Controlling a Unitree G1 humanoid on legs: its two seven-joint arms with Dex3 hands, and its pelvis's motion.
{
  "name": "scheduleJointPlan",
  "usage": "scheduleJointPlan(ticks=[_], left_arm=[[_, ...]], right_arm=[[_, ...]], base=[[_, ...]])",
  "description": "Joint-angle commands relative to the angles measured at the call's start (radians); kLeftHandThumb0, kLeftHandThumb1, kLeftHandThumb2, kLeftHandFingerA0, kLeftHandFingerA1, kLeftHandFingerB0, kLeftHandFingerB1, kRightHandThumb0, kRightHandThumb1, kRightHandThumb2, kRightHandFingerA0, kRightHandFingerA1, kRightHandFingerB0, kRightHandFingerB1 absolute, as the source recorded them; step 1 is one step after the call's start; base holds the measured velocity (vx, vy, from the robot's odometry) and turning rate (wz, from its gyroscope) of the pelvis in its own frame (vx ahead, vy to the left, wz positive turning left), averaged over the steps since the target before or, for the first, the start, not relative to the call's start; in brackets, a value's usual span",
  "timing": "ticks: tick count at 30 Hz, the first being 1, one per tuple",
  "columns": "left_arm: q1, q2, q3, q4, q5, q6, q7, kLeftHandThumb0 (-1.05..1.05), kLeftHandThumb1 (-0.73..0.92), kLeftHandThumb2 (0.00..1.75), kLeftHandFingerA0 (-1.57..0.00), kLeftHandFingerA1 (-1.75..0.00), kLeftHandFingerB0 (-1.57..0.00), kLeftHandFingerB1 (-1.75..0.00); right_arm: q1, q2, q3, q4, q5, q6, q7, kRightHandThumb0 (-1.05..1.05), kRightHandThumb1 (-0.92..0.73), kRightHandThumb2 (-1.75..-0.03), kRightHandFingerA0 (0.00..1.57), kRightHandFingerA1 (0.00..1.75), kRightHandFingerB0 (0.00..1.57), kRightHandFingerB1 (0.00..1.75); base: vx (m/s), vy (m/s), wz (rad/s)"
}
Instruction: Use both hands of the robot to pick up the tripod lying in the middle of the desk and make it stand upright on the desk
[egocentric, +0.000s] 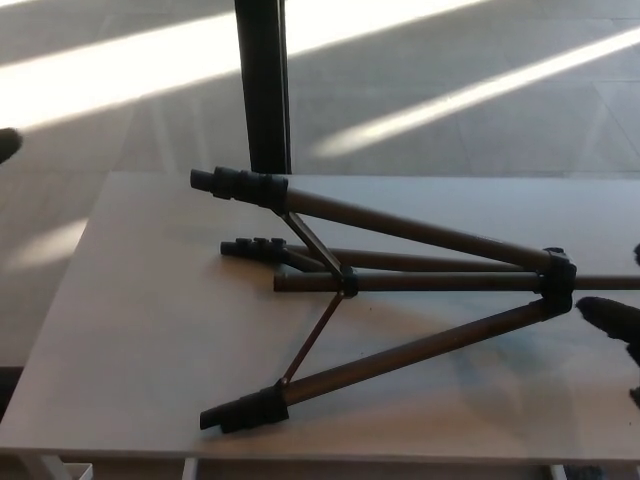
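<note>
The tripod (420, 285) lies on its side across the middle of the pale desk (150, 330), legs spread. Its three black feet point left: one at the back (235, 185), one in the middle (255, 250), one near the front edge (240, 412). The leg hub (555, 280) is at the right, and the centre column runs off the picture's right edge. My right hand (612, 318) comes in at the right edge, just below and right of the hub, fingers apart and holding nothing. A dark bit of my left hand (6, 145) shows at the far left edge, well away from the tripod.
A black upright post (262, 85) stands behind the desk's back edge, close to the tripod's rear foot. Beyond it is a grey floor with bright stripes of sunlight. The desk's front edge runs along the bottom of the picture.
</note>
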Motion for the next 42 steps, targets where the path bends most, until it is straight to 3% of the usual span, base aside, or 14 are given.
scheduleJointPlan(ticks=[1, 6, 7, 8, 11, 12, 13, 14, 23, 36, 37, 38, 39, 42], left_arm=[[-0.175, -0.042, -0.263, -0.212, 0.047, 0.274, 0.074, -0.69, 0.73, 0.62, -0.44, -0.52, -0.37, -0.40], [-0.228, -0.050, -0.332, -0.208, 0.082, 0.308, 0.085, -0.69, 0.68, 0.61, -0.41, -0.55, -0.34, -0.44], [-0.244, -0.047, -0.351, -0.200, 0.090, 0.314, 0.078, -0.64, 0.53, 0.99, -0.41, -0.65, -0.22, -0.52], [-0.259, -0.044, -0.367, -0.190, 0.108, 0.308, 0.078, -0.68, 0.70, 0.61, -0.42, -0.55, -0.34, -0.43], [-0.305, -0.041, -0.414, -0.154, 0.128, 0.307, 0.062, -0.63, 0.70, 0.61, -0.45, -0.55, -0.35, -0.43], [-0.316, -0.037, -0.427, -0.147, 0.139, 0.302, 0.060, -0.65, 0.56, 0.95, -0.45, -0.63, -0.31, -0.53], [-0.331, -0.032, -0.446, -0.135, 0.156, 0.293, 0.056, -0.65, 0.56, 0.95, -0.45, -0.63, -0.31, -0.53], [-0.341, -0.027, -0.456, -0.130, 0.165, 0.290, 0.050, -0.65, 0.72, 0.62, -0.50, -0.52, -0.40, -0.41], [-0.448, 0.049, -0.584, -0.031, 0.287, 0.218, -0.018, -0.71, 0.75, 0.63, -0.45, -0.58, -0.40, -0.41], [-0.762, 0.233, -1.190, 0.199, 0.983, 0.009, -0.122, -0.83, 0.76, 0.63, -0.19, -0.53, -0.32, -0.37], [-0.775, 0.231, -1.219, 0.213, 1.010, 0.016, -0.121, -0.84, 0.59, 0.99, -0.14, -0.57, -0.26, -0.49], [-0.779, 0.226, -1.240, 0.229, 1.036, 0.027, -0.103, -0.87, 0.77, 0.63, -0.11, -0.55, -0.33, -0.38], [-0.779, 0.218, -1.256, 0.254, 1.048, 0.037, -0.077, -0.94, 0.63, 1.01, -0.10, -0.56, -0.27, -0.49], [-0.791, 0.194, -1.286, 0.309, 1.061, 0.060, -0.034, -0.94, 0.64, 1.02, -0.06, -0.56, -0.25, -0.49]], right_arm=[[0.041, 0.010, 0.182, -0.068, -0.090, 0.118, -0.046, -0.63, -0.72, -0.62, 0.58, 0.89, 0.58, 0.61], [0.036, 0.008, 0.188, -0.034, -0.070, 0.157, -0.074, -0.63, -0.71, -0.61, 0.58, 0.91, 0.57, 0.62], [0.035, 0.008, 0.190, -0.026, -0.078, 0.168, -0.085, -0.64, -0.72, -0.61, 0.58, 0.92, 0.57, 0.62], [0.027, 0.007, 0.186, -0.015, -0.078, 0.175, -0.093, -0.64, -0.72, -0.61, 0.58, 0.90, 0.57, 0.61], [0.024, 0.005, 0.174, 0.004, -0.067, 0.198, -0.107, -0.66, -0.72, -0.62, 0.57, 0.87, 0.56, 0.59], [0.022, 0.000, 0.172, 0.010, -0.075, 0.198, -0.110, -0.67, -0.73, -0.62, 0.58, 0.86, 0.57, 0.59], [0.019, -0.007, 0.168, 0.020, -0.086, 0.196, -0.112, -0.67, -0.73, -0.62, 0.58, 0.86, 0.57, 0.59], [0.019, -0.007, 0.166, 0.027, -0.088, 0.191, -0.114, -0.65, -0.73, -0.62, 0.58, 0.89, 0.58, 0.61], [0.010, -0.021, 0.149, 0.054, -0.103, 0.210, -0.132, -0.64, -0.74, -0.62, 0.58, 0.86, 0.59, 0.60], [0.013, -0.026, 0.156, 0.037, -0.103, 0.221, -0.130, -0.70, -0.73, -0.62, 0.59, 0.86, 0.60, 0.59], [0.013, -0.024, 0.151, 0.034, -0.091, 0.223, -0.128, -0.69, -0.73, -0.62, 0.60, 0.87, 0.61, 0.59], [0.013, -0.027, 0.150, 0.027, -0.092, 0.228, -0.129, -0.69, -0.73, -0.62, 0.60, 0.86, 0.61, 0.59], [0.013, -0.028, 0.149, 0.021, -0.089, 0.231, -0.128, -0.69, -0.73, -0.62, 0.60, 0.86, 0.60, 0.59], [0.013, -0.028, 0.152, 0.011, -0.093, 0.238, -0.132, -0.68, -0.73, -0.62, 0.62, 0.86, 0.61, 0.60]], base=[[0.00, 0.000, 0.00], [0.00, 0.000, 0.00], [0.00, 0.000, 0.00], [0.00, 0.000, 0.00], [0.00, 0.000, 0.00], [0.00, 0.000, 0.00], [0.00, 0.000, 0.00], [0.00, 0.000, 0.00], [0.00, 0.000, 0.00], [0.00, 0.000, 0.00], [0.00, 0.000, 0.00], [0.00, 0.000, 0.00], [0.00, 0.000, 0.00], [0.00, 0.000, 0.00]])
